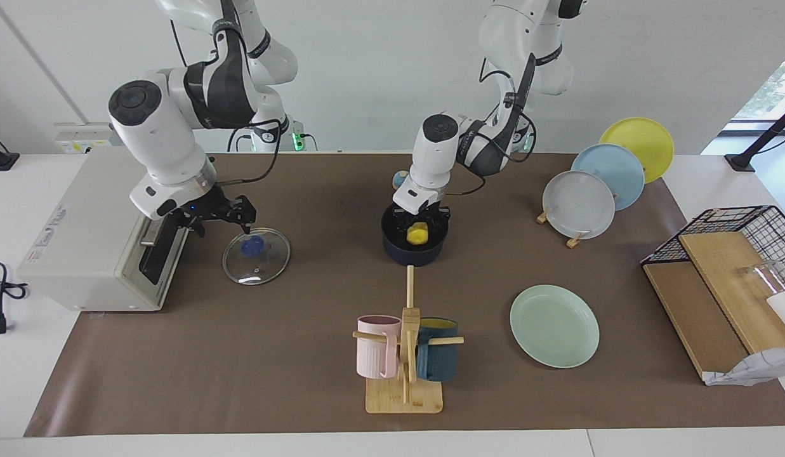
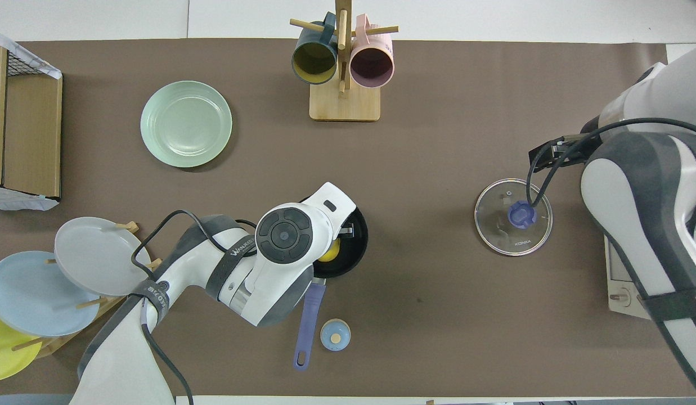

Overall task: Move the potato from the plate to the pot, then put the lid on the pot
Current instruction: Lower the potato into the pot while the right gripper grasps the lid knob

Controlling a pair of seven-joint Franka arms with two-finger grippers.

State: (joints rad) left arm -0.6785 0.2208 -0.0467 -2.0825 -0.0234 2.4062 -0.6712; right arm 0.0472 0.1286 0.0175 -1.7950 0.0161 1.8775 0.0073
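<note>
The yellow potato (image 1: pixel 418 233) sits between the fingers of my left gripper (image 1: pixel 419 228), low inside the navy pot (image 1: pixel 414 257) at the middle of the table. In the overhead view the left hand covers most of the pot (image 2: pixel 356 247); a bit of the potato (image 2: pixel 329 251) shows, and the pot's handle (image 2: pixel 308 320) points toward the robots. The mint-green plate (image 1: pixel 554 325) (image 2: pixel 185 124) lies bare, farther from the robots, toward the left arm's end. The glass lid (image 1: pixel 256 256) (image 2: pixel 513 216) lies flat toward the right arm's end. My right gripper (image 1: pixel 221 222) is open, high above the lid's edge.
A white oven (image 1: pixel 81 241) stands at the right arm's end beside the lid. A mug tree (image 1: pixel 405 355) with a pink and a teal mug stands farther out. A plate rack (image 1: pixel 579 203), a wire-and-wood shelf (image 1: pixel 716 279) and a small bell (image 2: pixel 335 334) are also on the table.
</note>
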